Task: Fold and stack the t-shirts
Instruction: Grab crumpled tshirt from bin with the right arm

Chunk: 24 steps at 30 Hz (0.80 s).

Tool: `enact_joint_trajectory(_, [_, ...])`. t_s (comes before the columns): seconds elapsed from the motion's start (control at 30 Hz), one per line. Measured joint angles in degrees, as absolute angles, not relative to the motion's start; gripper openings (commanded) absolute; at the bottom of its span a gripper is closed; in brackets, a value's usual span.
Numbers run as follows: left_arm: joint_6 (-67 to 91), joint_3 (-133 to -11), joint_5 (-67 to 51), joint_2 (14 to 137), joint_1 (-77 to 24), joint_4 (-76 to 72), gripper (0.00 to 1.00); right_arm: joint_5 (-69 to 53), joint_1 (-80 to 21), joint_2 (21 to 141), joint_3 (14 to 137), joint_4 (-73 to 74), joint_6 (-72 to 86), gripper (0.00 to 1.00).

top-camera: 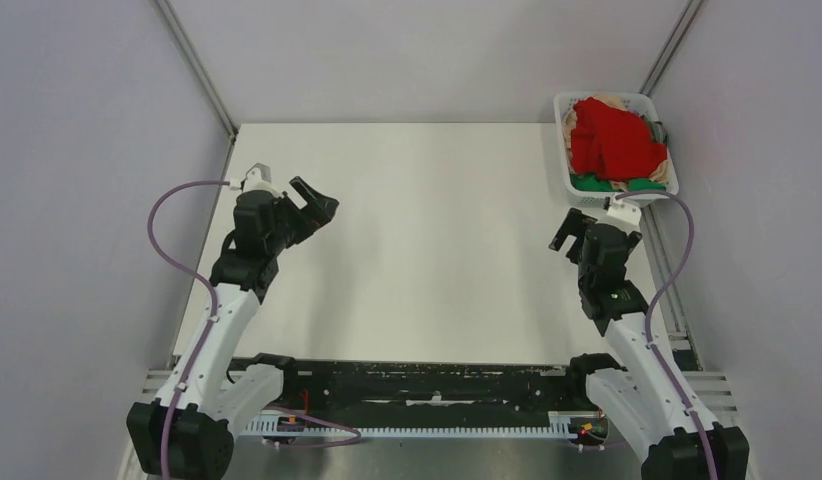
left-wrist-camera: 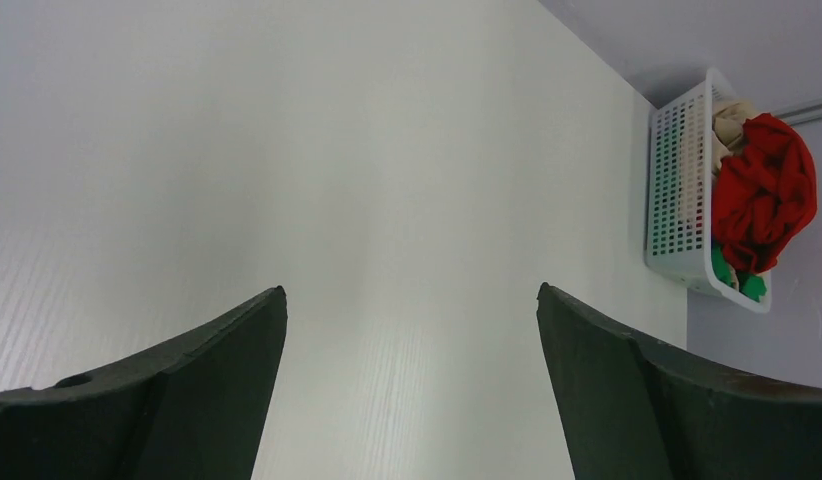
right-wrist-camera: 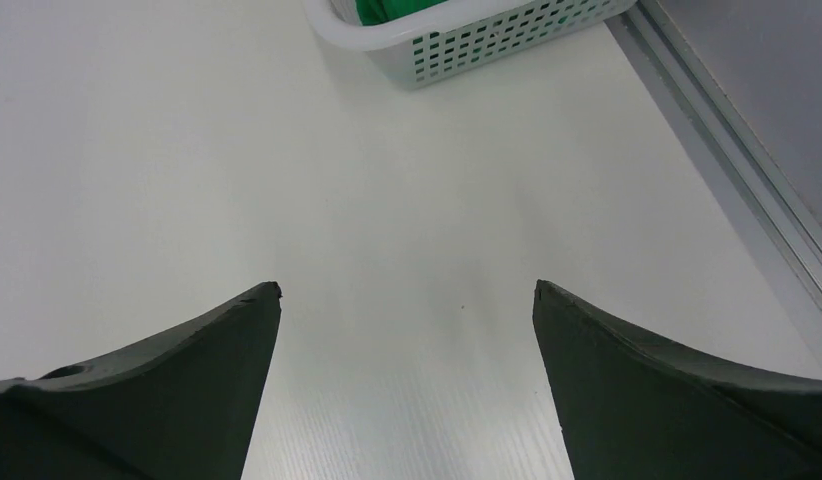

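Observation:
A crumpled bright red t-shirt [top-camera: 613, 140] lies on top of a pile in the white slotted basket [top-camera: 568, 150] at the table's far right corner. Peach-beige cloth [top-camera: 667, 174] and green cloth [top-camera: 591, 183] show under it. The red shirt [left-wrist-camera: 762, 195] and the basket [left-wrist-camera: 677, 190] also show in the left wrist view, and green cloth [right-wrist-camera: 387, 10] shows in the right wrist view. My left gripper [top-camera: 317, 200] is open and empty over the table's left side. My right gripper [top-camera: 567, 228] is open and empty, just short of the basket.
The white table [top-camera: 427, 240] is bounded by grey walls on three sides. A metal rail [right-wrist-camera: 747, 170] runs along the right edge beside the basket's near wall [right-wrist-camera: 487, 45]. The arm bases and a black rail sit at the near edge.

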<state>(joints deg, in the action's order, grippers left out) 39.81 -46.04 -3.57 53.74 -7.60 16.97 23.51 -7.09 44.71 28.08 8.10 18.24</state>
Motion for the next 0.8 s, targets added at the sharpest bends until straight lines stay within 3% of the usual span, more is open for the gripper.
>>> enact_joint_trajectory(0.27, [39.5, -45.9, -3.6, 52.6, -7.6, 16.6, 1.0, 23.4, -6.9, 53.0, 35.0, 8.4, 14.3, 0.99])
enact_joint_trajectory(0.8, [38.2, -42.4, -5.0, 54.2, -7.6, 11.9, 1.0, 19.4, 6.3, 100.7, 79.5, 6.5, 5.8, 0.99])
